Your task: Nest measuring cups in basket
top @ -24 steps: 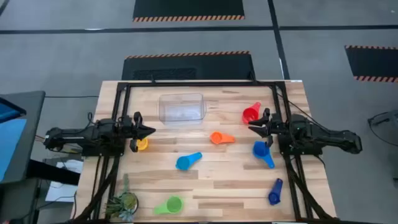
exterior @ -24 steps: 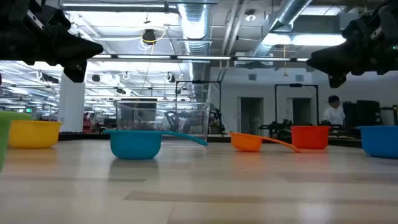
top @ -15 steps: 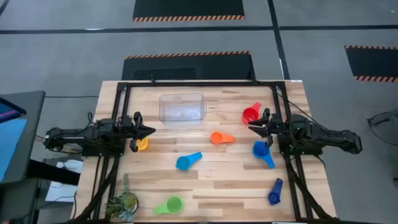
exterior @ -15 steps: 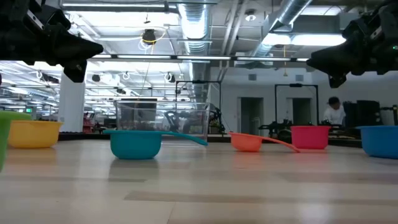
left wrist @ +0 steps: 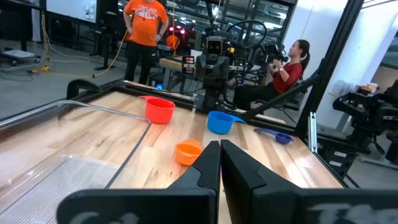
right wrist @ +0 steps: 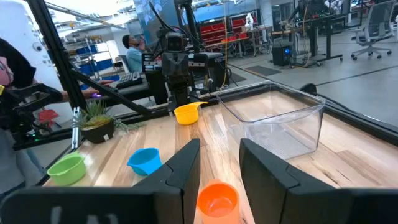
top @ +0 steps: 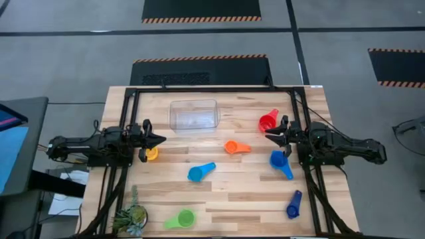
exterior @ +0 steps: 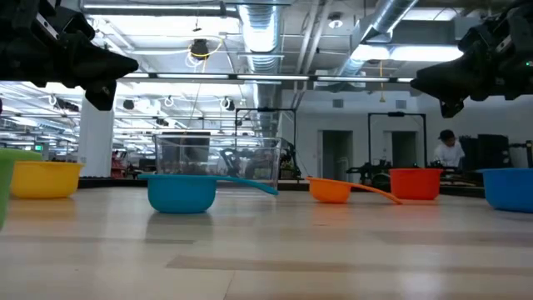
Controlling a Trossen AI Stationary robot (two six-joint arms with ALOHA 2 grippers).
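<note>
Nothing has gone into the basket [top: 194, 114] yet: it stands bare on the bench [top: 219, 202], ahead of both tools and between them. All seven measuring cups lie loose. The right tool [top: 270, 137] hangs with fingers parted and holding nothing; the red cup [top: 267, 122] and the blue cup [top: 278, 160] sit just beside it, the orange cup [top: 232, 147] a little ahead. The left tool [top: 159, 140] is pinched closed and holds nothing, beside the yellow cup [top: 151, 154]. Every pick and the nesting remain.

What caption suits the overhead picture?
Seven measuring cups lie scattered around an empty basket, both arms waiting at the table's sides.
</note>
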